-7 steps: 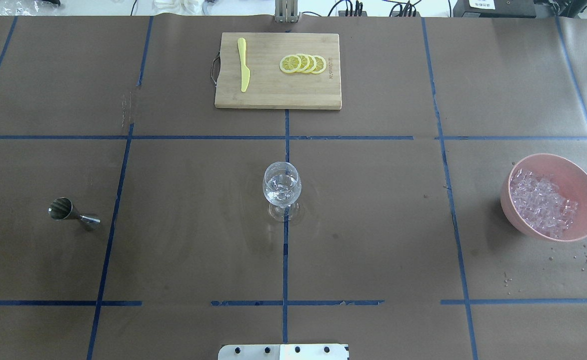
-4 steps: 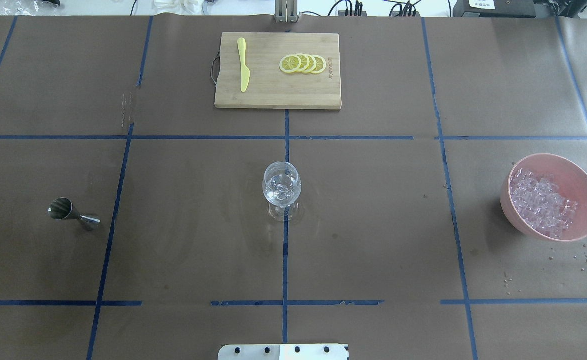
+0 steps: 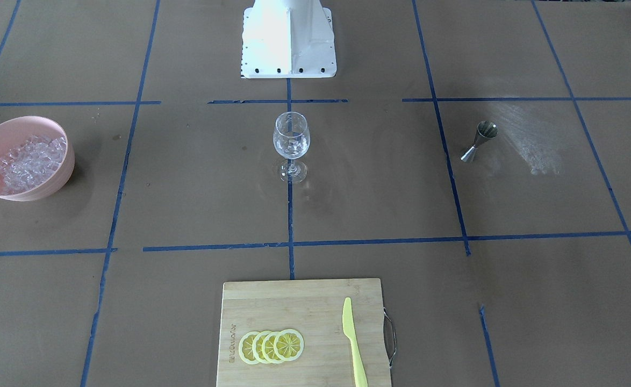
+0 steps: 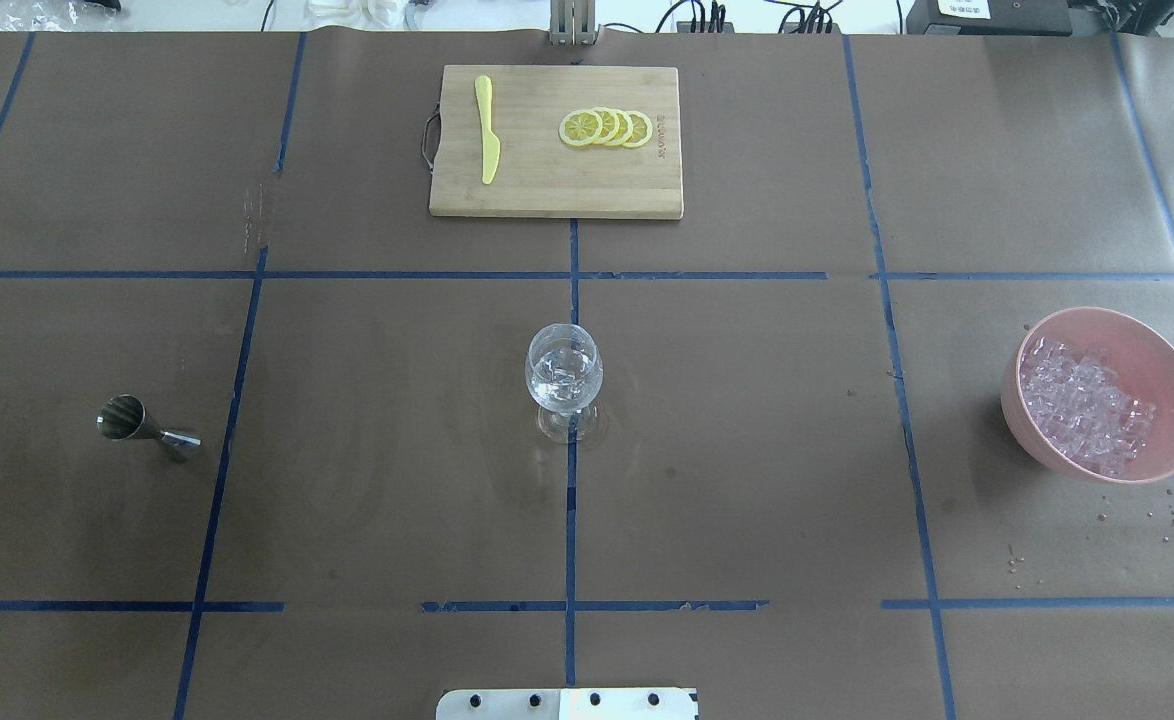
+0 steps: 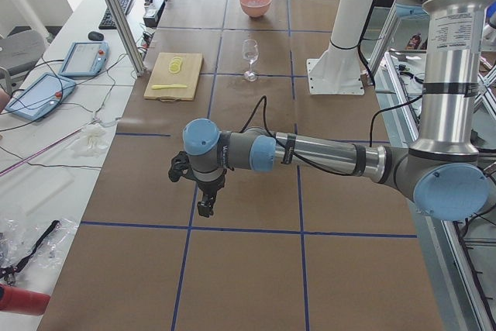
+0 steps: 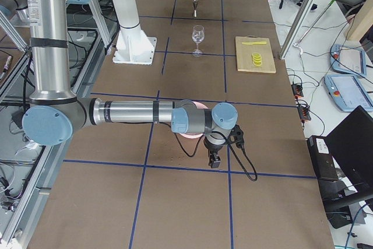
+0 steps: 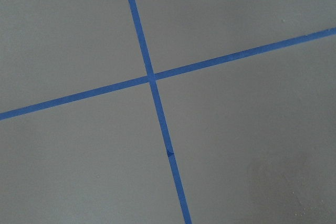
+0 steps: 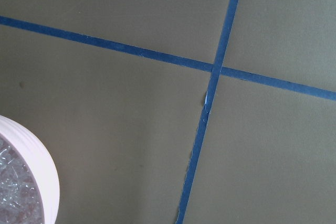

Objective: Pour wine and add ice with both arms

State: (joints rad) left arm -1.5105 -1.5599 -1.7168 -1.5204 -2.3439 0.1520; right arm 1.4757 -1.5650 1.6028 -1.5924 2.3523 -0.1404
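One wine glass (image 4: 564, 380), one bowl (image 4: 1159, 368) of ice (image 4: 1082, 405), one jigger (image 4: 147, 430).
Four lemon slices (image 4: 607, 128), one knife (image 4: 488, 130), one board (image 4: 547, 190); left fingers (image 5: 204, 208), right fingers (image 6: 214, 160): cannot tell if open.

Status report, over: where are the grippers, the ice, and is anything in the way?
Left gripper, right gripper: over bare table, open or shut unclear. Ice in pink bowl, beside right gripper. Wine glass upright centre, nothing seen blocking it.
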